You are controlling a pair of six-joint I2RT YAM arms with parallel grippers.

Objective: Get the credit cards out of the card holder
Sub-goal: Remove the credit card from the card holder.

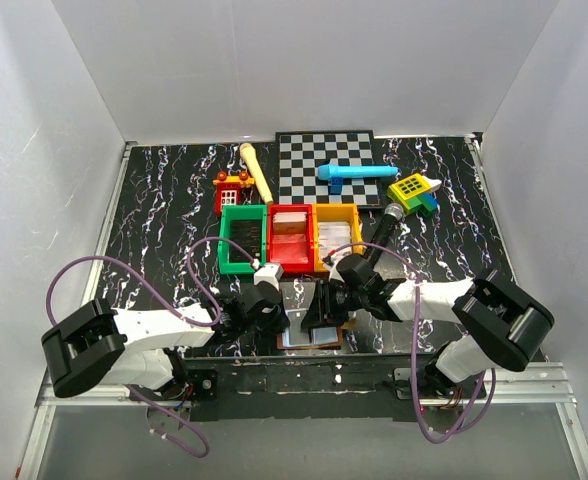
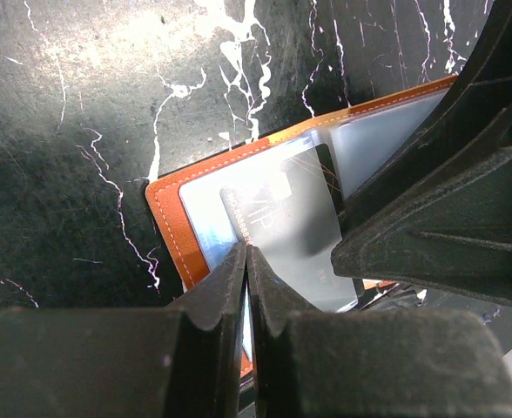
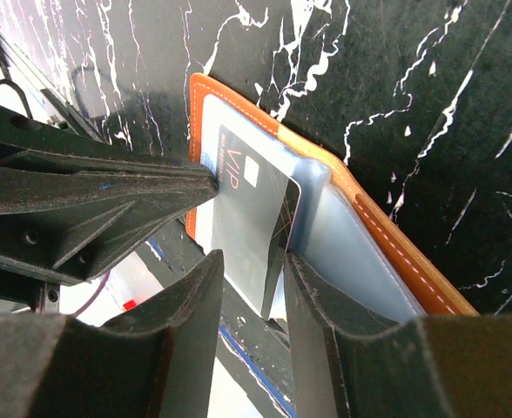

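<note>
Between both grippers, card holder (image 2: 265, 218).

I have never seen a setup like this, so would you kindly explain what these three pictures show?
Two robot arms sit at the near edge of a marbled table. One picture looks down from above; the other two come from cameras on each wrist. Between the arms lies the open card holder. The left gripper is shut on a grey card, whose other edge lies between the right gripper's part-open fingers. Further back are coloured bins, a chessboard and toys.
</note>
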